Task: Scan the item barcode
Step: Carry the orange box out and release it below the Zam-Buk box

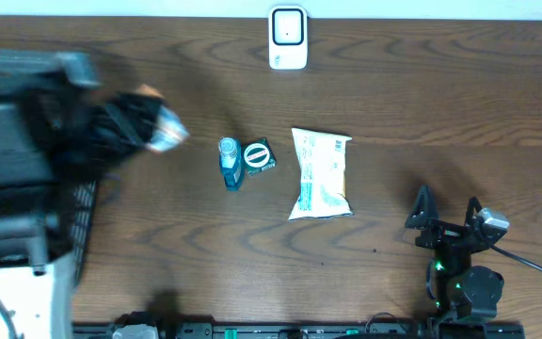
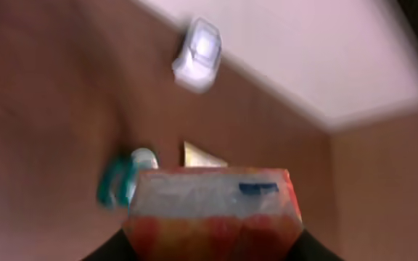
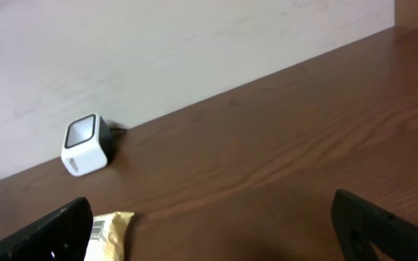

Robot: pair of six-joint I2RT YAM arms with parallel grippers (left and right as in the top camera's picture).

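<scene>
The left gripper (image 1: 151, 122) is only a blur from overhead. Its wrist view shows it closed around an orange packet (image 2: 212, 214), with the scanner (image 2: 198, 54) well ahead of it. The right gripper (image 1: 447, 215) stands wide, holding nothing. Only its wrist view shows barcode lines on the white pouch (image 3: 111, 230) just beside one finger.

Table (image 1: 422, 104): dark brown wood grain, seen filling most of frame.
Wall (image 3: 194, 43): pale, plain, seen along upper edge.
</scene>
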